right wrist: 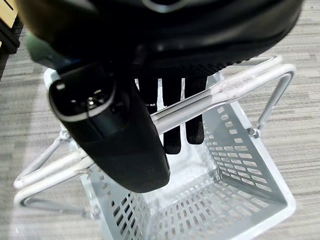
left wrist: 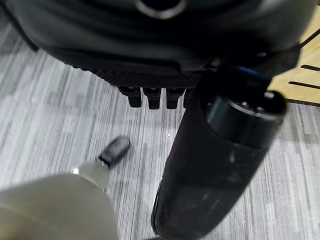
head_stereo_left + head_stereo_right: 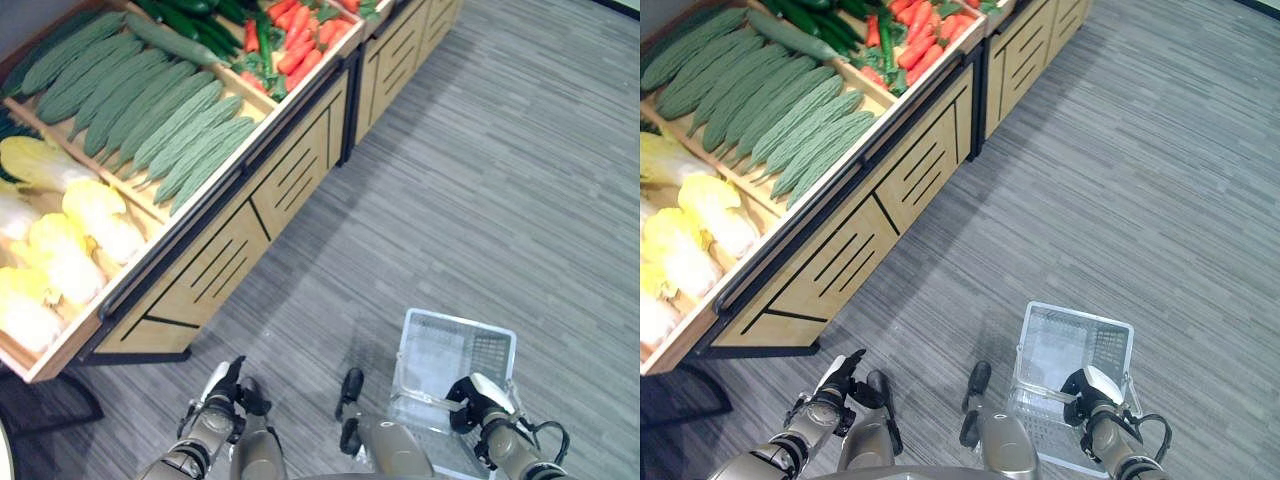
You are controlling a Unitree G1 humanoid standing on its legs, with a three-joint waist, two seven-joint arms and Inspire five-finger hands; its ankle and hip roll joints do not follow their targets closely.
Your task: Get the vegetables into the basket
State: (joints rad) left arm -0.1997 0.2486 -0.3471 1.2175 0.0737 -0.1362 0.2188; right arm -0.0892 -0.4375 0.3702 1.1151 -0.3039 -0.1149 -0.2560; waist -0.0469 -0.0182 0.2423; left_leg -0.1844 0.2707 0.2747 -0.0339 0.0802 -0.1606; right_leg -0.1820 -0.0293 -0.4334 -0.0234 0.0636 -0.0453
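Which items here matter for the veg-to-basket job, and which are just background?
Job items:
- basket, empty, handle in right hand
- bitter gourds, cabbages, carrots, cucumbers on the stand
- left hand, low, holding nothing

Background:
- wooden stand
- grey floor

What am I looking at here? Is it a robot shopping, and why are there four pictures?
Yes, it's a walking robot with two arms. Two pictures come from cameras on its head, looking down. The other two come from cameras on its wrists, very close up. Its right hand has its fingers curled round the handle of a white basket, which is empty. Its left hand hangs free, holding nothing. Beside it is a wooden stand with bumpy green gourds, yellow cabbages, cucumbers and carrots.
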